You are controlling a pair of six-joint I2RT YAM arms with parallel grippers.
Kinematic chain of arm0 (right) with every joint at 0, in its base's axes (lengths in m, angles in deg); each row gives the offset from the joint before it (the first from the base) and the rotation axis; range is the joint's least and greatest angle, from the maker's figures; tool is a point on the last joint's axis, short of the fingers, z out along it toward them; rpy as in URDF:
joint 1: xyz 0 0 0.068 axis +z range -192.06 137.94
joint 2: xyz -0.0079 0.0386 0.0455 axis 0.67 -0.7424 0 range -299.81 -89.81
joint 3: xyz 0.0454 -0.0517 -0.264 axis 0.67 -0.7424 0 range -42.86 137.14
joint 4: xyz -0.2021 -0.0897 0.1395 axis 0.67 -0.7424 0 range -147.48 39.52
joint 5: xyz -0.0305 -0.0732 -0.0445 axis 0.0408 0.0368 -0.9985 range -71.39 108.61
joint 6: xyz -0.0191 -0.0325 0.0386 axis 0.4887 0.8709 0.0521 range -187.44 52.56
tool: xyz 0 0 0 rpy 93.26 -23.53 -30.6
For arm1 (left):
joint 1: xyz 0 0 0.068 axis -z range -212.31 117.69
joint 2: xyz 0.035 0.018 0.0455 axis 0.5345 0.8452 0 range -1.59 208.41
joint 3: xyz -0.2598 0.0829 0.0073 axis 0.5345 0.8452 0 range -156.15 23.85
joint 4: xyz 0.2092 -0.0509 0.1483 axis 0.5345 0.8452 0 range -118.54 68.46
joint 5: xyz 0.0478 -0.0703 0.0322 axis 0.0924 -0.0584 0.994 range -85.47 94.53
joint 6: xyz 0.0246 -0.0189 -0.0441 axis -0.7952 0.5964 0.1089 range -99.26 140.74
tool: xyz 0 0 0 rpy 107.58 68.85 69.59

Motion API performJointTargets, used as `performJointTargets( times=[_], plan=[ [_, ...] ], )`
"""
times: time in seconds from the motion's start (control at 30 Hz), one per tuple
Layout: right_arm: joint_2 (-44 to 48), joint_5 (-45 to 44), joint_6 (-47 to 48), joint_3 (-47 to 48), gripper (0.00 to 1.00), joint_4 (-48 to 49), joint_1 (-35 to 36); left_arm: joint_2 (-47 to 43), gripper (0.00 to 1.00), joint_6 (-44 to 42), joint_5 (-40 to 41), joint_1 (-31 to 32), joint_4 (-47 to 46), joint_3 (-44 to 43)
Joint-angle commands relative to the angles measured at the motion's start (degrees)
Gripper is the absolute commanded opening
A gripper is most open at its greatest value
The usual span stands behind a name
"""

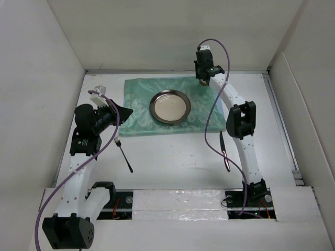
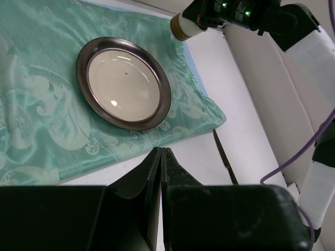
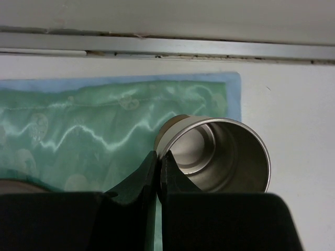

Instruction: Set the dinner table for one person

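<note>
A steel plate (image 1: 170, 106) lies on the teal cloth (image 1: 138, 102) on the white dinner table (image 1: 172, 157). My right gripper (image 1: 203, 77) is at the cloth's far right corner, shut on the rim of a metal cup (image 3: 225, 151), one finger inside and one outside; the right wrist view shows its fingertips (image 3: 158, 155) pinching the wall, with the cup over the cloth's corner (image 3: 78, 136). A fork (image 1: 124, 153) lies on the table near my left arm. A knife (image 1: 224, 146) lies in front of the cloth, by its near right corner. My left gripper (image 2: 161, 151) is shut and empty, left of the cloth.
White walls stand close on the left, back and right of the table. A purple cable (image 1: 209, 130) hangs from the right arm and loops over the knife's area. The left wrist view shows the plate (image 2: 123, 82), the knife (image 2: 225, 159) and the held cup (image 2: 183, 26).
</note>
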Motion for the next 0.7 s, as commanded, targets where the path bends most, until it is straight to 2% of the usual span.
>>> performJointTargets(
  times=[0.0, 0.13, 0.43, 0.47, 0.53, 0.57, 0.6, 0.67],
  plan=[
    [-4.84, 0.89, 4.0, 10.24, 0.0, -4.65, -0.17, 0.11, 0.01, -0.84, -0.04, -0.03, -1.37, -1.35],
    [-7.77, 1.07, 3.57, 11.66, 0.0, -5.62, -0.7, 0.11, 0.01, -0.92, -0.13, -0.03, -1.54, -1.26],
    [-5.58, 1.24, 2.42, 4.28, 0.0, -3.42, -2.46, 0.73, 0.01, -0.75, 0.05, -0.03, -1.54, -1.43],
    [-5.57, 1.07, 2.42, 4.36, 0.03, -3.42, -2.46, 0.73, 0.01, -0.75, 0.14, -0.03, -1.46, -1.26],
    [-5.22, 0.89, 2.6, 4.19, 0.2, -3.25, -2.46, 0.12, 0.02, -0.75, 0.49, -0.03, -1.54, -1.17],
    [-4.35, 0.98, 2.69, 3.75, 0.41, -2.64, -2.46, 0.11, 0.04, -0.83, 1.1, -0.03, -1.37, -1.34],
    [-4.34, 0.98, 2.69, 3.75, 0.41, -2.63, -2.46, 0.2, 0.04, -0.84, 1.1, -0.03, -1.37, -1.35],
    [-3.64, 1.77, 2.6, 3.75, 0.49, -2.63, -2.46, 0.03, 0.07, -0.84, 1.1, -0.03, -1.37, -1.17]
  ],
)
